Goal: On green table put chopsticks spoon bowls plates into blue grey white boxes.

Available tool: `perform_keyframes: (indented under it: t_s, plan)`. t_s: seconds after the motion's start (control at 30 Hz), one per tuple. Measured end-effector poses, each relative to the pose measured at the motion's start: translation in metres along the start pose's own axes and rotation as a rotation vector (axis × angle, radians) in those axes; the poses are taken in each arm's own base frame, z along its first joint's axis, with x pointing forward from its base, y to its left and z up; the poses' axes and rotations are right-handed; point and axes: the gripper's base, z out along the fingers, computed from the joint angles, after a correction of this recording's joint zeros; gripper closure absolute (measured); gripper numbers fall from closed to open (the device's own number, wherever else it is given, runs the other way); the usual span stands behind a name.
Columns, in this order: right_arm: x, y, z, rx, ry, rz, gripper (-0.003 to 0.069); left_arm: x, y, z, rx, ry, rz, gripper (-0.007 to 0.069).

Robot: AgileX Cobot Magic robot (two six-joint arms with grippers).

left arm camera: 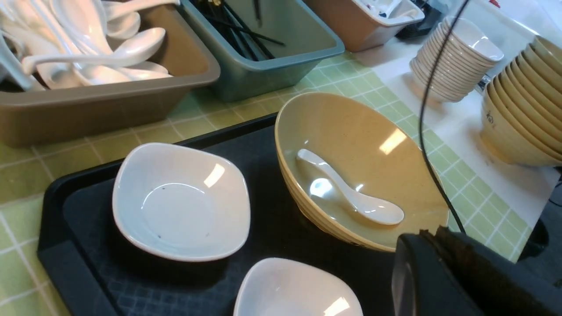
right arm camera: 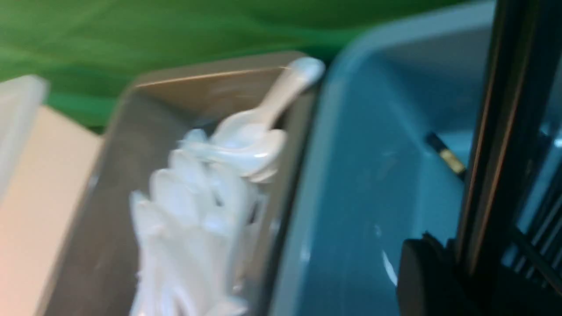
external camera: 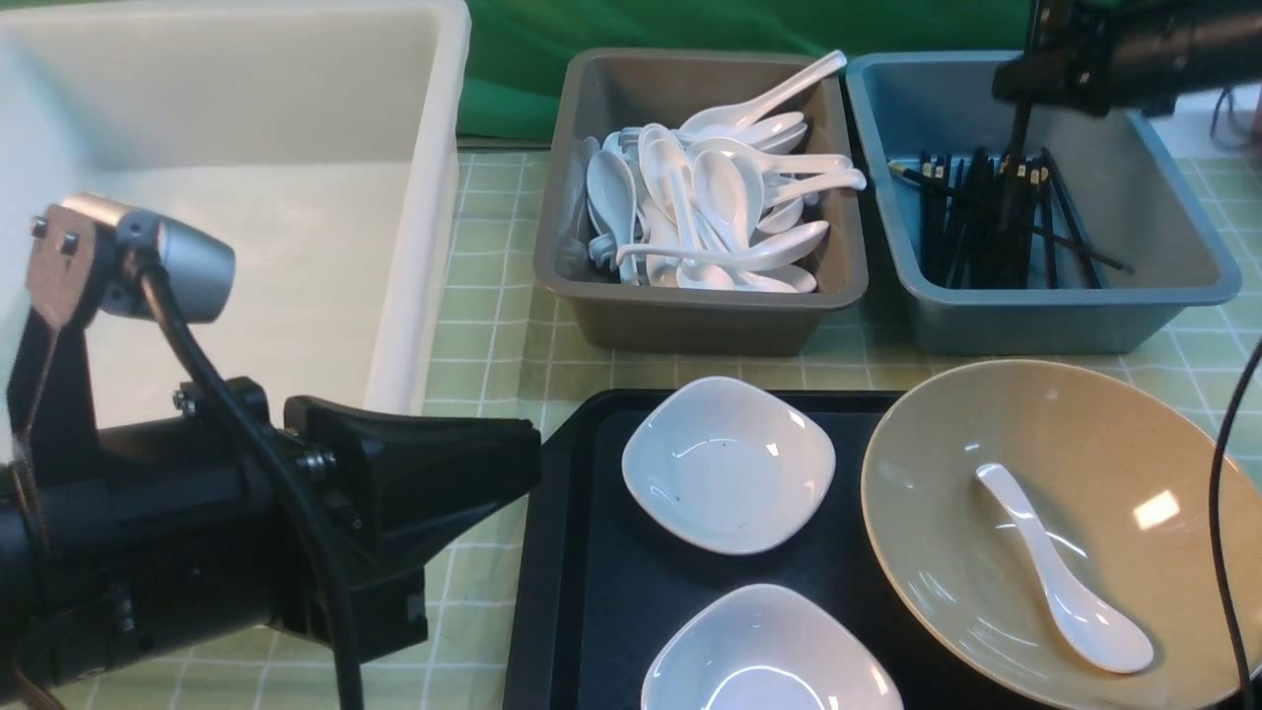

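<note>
Chopsticks (right arm camera: 496, 131) are held pinched by the right claw (external camera: 1020, 104) over the blue box (external camera: 1065, 316) at one o'clock; spoon (external camera: 1065, 582), bowl (external camera: 1085, 444), plates (external camera: 730, 463) are not yet boxed. Left claw (external camera: 434, 483): it is shut, empty.

Spoons (right arm camera: 206, 193) fill grey box (right arm camera: 114, 175) beside blue box (right arm camera: 373, 153).

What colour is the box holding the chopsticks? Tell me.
The box is dull blue; the front view shows it best.
</note>
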Motion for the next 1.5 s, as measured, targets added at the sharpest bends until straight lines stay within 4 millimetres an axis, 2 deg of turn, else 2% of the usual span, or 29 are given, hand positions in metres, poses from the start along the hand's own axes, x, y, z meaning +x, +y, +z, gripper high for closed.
perform_keyframes:
  t_s: [0.13, 0.2, 0.3, 0.33, 0.4, 0.57, 0.67, 0.7, 0.73, 0.8, 0.83, 0.9, 0.93, 0.97, 1.0, 1.07, 1.1, 1.13, 1.17, 1.33, 1.5]
  plan:
    - [0.005, -0.009, 0.006, 0.030, 0.024, -0.005, 0.0542, 0.001, -0.001, 0.000, 0.006, 0.009, 0.000, 0.0627]
    - [0.005, -0.008, 0.002, 0.055, 0.045, -0.044, 0.0458, 0.001, -0.001, 0.000, 0.009, 0.013, -0.001, 0.0627]
    - [0.004, -0.001, -0.006, 0.075, 0.074, -0.095, 0.0370, 0.001, -0.001, 0.000, 0.012, 0.016, -0.001, 0.0627]
    - [0.002, 0.008, -0.016, 0.084, 0.093, -0.135, 0.0319, 0.002, -0.001, 0.000, 0.012, 0.017, -0.001, 0.0627]
    - [-0.002, 0.023, -0.032, 0.081, 0.105, -0.180, 0.0263, 0.002, -0.001, 0.000, 0.012, 0.017, -0.001, 0.0627]
    - [-0.003, 0.082, -0.085, 0.027, 0.150, -0.363, 0.0223, 0.002, -0.001, 0.000, 0.007, 0.019, 0.029, 0.0627]
    - [0.017, 0.119, -0.109, 0.015, 0.190, -0.448, 0.0220, 0.001, -0.002, -0.001, 0.006, 0.044, 0.076, 0.0627]
    - [0.020, 0.122, -0.109, 0.018, 0.198, -0.458, 0.0220, 0.000, -0.002, -0.002, 0.004, 0.045, 0.086, 0.0627]
    - [0.038, 0.135, -0.114, 0.032, 0.250, -0.503, 0.0220, -0.002, -0.004, -0.004, 0.008, 0.068, 0.133, 0.0627]
    - [0.066, 0.147, -0.117, 0.066, 0.338, -0.563, 0.0220, -0.007, -0.007, -0.008, 0.008, 0.098, 0.199, 0.0627]
    - [0.087, 0.148, -0.113, 0.091, 0.422, -0.595, 0.0220, -0.010, -0.008, -0.011, 0.001, 0.113, 0.244, 0.0627]
    - [0.110, 0.148, -0.112, 0.116, 0.518, -0.613, 0.0220, -0.013, -0.009, -0.014, -0.004, 0.136, 0.281, 0.0627]
    - [0.133, 0.147, -0.109, 0.156, 0.621, -0.625, 0.0220, -0.017, -0.010, -0.016, -0.017, 0.149, 0.309, 0.0627]
    - [0.135, 0.146, -0.107, 0.163, 0.633, -0.624, 0.0220, -0.017, -0.010, -0.016, -0.017, 0.152, 0.313, 0.0627]
    - [0.157, 0.139, -0.104, 0.206, 0.722, -0.605, 0.0220, -0.019, -0.010, -0.016, -0.020, 0.167, 0.311, 0.0627]
    - [0.169, 0.133, -0.100, 0.229, 0.758, -0.578, 0.0220, -0.020, -0.010, -0.014, -0.016, 0.179, 0.306, 0.0627]
    - [0.185, 0.122, -0.095, 0.256, 0.793, -0.534, 0.0220, -0.018, -0.011, -0.010, 0.008, 0.205, 0.293, 0.0627]
    - [0.185, 0.122, -0.095, 0.258, 0.793, -0.532, 0.0220, -0.018, -0.011, -0.009, 0.009, 0.207, 0.290, 0.0627]
    - [0.196, 0.113, -0.092, 0.276, 0.806, -0.504, 0.0220, -0.015, -0.013, -0.004, 0.041, 0.243, 0.285, 0.0627]
    - [0.218, 0.091, -0.083, 0.325, 0.780, -0.483, 0.0220, -0.005, -0.021, 0.014, 0.130, 0.351, 0.280, 0.0627]
    - [0.223, 0.077, -0.068, 0.356, 0.719, -0.471, 0.0228, 0.000, -0.021, 0.029, 0.149, 0.397, 0.272, 0.0627]
